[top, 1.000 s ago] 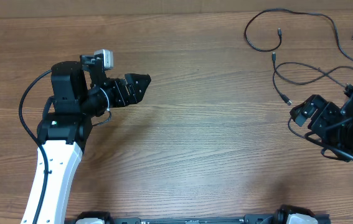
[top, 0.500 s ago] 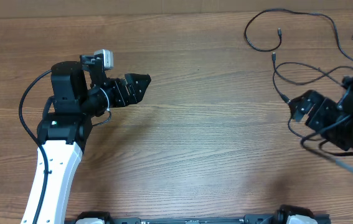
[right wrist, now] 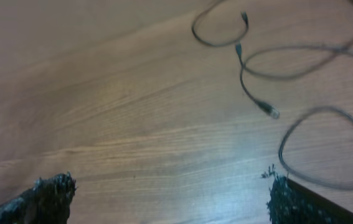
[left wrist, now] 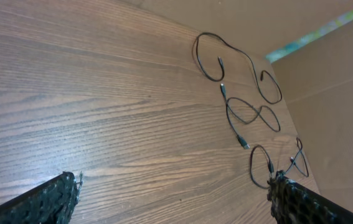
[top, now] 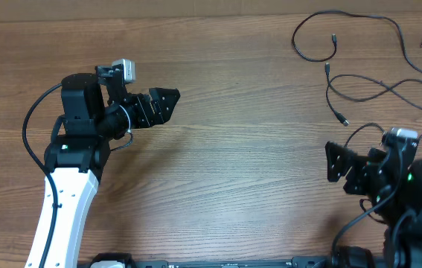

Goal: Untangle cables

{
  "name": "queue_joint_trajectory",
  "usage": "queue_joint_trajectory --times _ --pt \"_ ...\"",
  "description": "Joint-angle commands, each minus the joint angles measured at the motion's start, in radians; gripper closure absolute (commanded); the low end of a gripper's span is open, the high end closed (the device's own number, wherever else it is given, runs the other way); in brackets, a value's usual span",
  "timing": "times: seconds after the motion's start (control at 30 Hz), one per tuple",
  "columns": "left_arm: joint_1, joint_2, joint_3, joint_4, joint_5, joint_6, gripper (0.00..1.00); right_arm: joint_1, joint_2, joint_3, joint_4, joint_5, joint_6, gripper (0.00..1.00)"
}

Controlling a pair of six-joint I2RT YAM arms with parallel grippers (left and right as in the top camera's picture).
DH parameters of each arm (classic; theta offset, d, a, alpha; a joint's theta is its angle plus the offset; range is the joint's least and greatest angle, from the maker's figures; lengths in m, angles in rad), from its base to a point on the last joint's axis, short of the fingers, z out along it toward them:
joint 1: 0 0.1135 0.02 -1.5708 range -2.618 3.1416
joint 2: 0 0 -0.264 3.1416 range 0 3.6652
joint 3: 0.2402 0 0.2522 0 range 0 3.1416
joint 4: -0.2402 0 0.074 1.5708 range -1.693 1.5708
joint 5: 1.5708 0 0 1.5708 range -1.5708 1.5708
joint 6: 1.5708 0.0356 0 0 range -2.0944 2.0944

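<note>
I find the 2 tools spread wide and holding nothing: the left gripper [top: 167, 100] over the table [top: 233, 186] at left, the right gripper [top: 335, 160] at right. The cables [top: 359, 82] lie as loose strands at the far right, clear of both.
</note>
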Motion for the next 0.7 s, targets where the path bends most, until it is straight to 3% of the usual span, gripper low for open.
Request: queue_joint_trajectory --times 0.0,0.43,0.67 --pt "0.0 0.005 0.018 0.0 0.002 0.023 0.0 0.005 -0.08 -0.077 0.055 -0.032 -0.063 0.0" --pt "0.0 0.005 0.018 0.0 0.002 0.023 0.01 0.077 -0.464 -0.395 0.324 -0.035 -0.127 0.0" --pt "0.0 0.005 0.018 0.0 0.002 0.023 0.0 0.078 -0.571 -0.556 0.5 -0.042 -0.134 0.0"
